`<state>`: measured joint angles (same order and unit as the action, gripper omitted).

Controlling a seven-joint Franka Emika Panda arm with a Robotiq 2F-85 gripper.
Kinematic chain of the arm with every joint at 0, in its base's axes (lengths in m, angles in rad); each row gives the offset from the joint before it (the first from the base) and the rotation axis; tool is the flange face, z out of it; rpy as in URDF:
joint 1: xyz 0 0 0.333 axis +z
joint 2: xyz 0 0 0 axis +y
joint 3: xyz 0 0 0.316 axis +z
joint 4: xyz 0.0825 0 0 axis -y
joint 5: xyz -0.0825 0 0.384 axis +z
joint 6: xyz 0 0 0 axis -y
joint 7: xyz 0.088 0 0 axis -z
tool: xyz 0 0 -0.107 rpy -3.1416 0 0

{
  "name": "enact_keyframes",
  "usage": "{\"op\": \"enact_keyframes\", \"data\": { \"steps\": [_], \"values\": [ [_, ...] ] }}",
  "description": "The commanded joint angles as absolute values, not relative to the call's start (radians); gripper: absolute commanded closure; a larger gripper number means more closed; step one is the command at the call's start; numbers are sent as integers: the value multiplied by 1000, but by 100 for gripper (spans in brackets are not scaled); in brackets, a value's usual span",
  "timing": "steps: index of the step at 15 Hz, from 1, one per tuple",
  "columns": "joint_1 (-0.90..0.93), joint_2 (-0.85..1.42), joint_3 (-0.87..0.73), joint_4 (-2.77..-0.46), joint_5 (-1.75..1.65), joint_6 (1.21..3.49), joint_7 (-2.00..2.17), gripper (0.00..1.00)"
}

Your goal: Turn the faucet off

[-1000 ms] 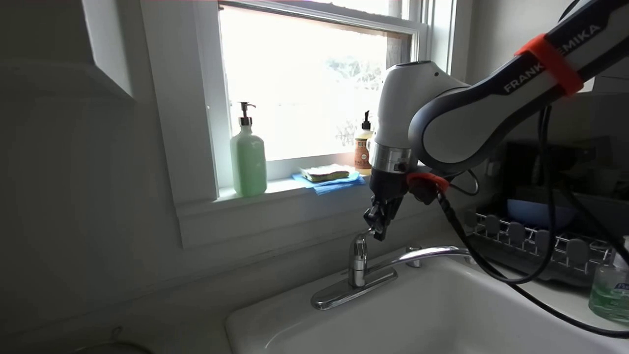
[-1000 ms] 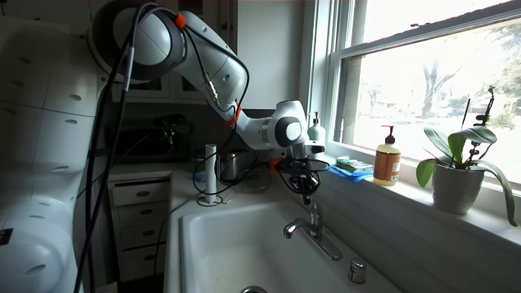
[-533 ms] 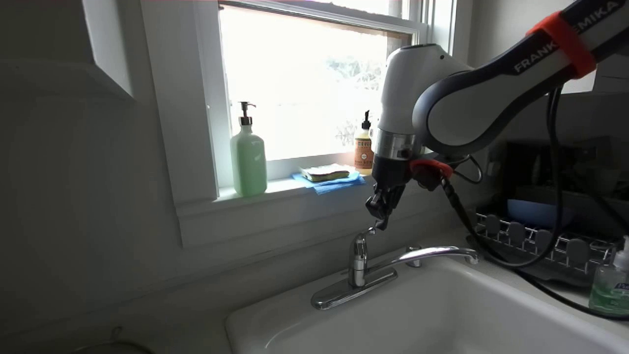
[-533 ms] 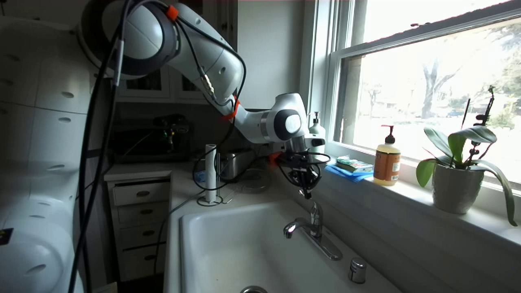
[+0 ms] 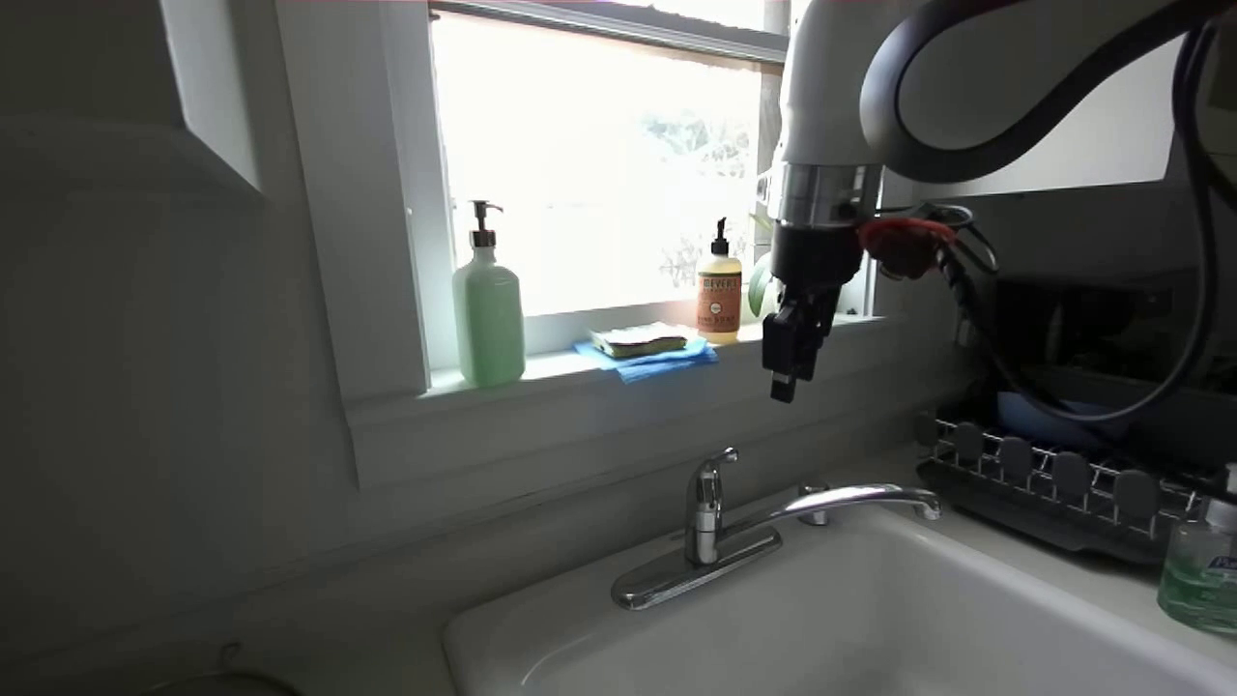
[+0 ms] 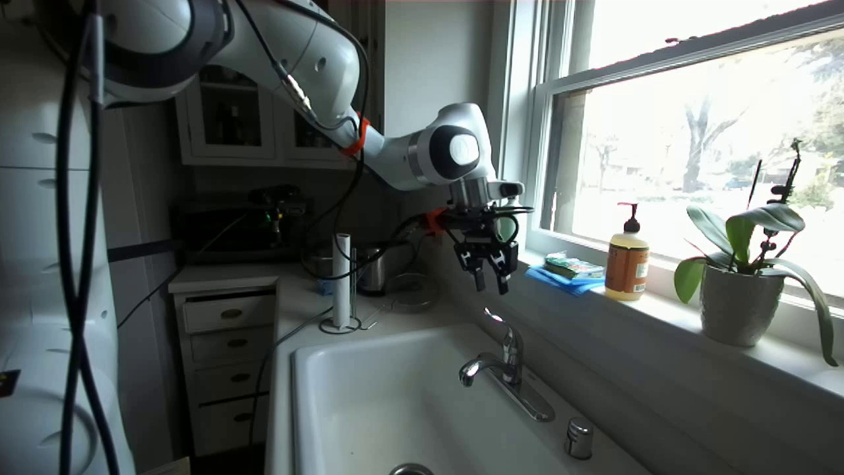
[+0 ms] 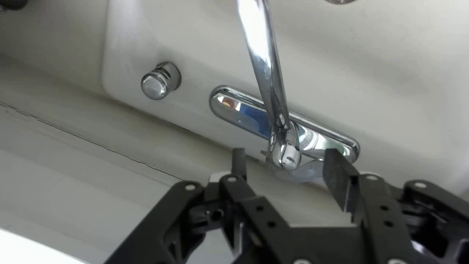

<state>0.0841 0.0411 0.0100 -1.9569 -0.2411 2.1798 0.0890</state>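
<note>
The silvery faucet [image 5: 706,517] stands on the sink's back ledge, its lever handle [image 6: 496,316] slanting up and forward from the top of the body. No water stream shows at the spout [image 5: 860,495]. My gripper [image 6: 492,285] hangs in the air a short way above the lever, apart from it, with a gap between its fingers. From the wrist view, the faucet's base plate [image 7: 238,110] lies below, and the rounded lever end [image 7: 287,156] appears between the open fingertips [image 7: 239,161]. Nothing is held.
The windowsill carries a green pump bottle [image 5: 489,314], a sponge on a blue cloth [image 5: 667,360], an orange-labelled soap bottle [image 6: 626,264] and a potted orchid [image 6: 742,303]. A chrome cap [image 6: 579,439] sits beside the faucet. A dish rack [image 5: 1053,483] stands beyond the sink [image 6: 395,389].
My gripper has risen from close by the lever to well above it, and its fingers have spread from together to apart. The lever looks the same as half a second ago.
</note>
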Motion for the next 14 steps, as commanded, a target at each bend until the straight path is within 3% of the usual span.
{"op": "enact_keyframes", "data": {
  "steps": [1,2,4,14],
  "values": [
    [62,-53,17,-2006,-192,2086,31,12],
    [59,-68,16,-2010,-187,2063,16,4],
    [50,-98,11,-2021,-174,2033,-9,0],
    [29,-151,7,-2033,-135,1941,-21,0]
  ]
}}
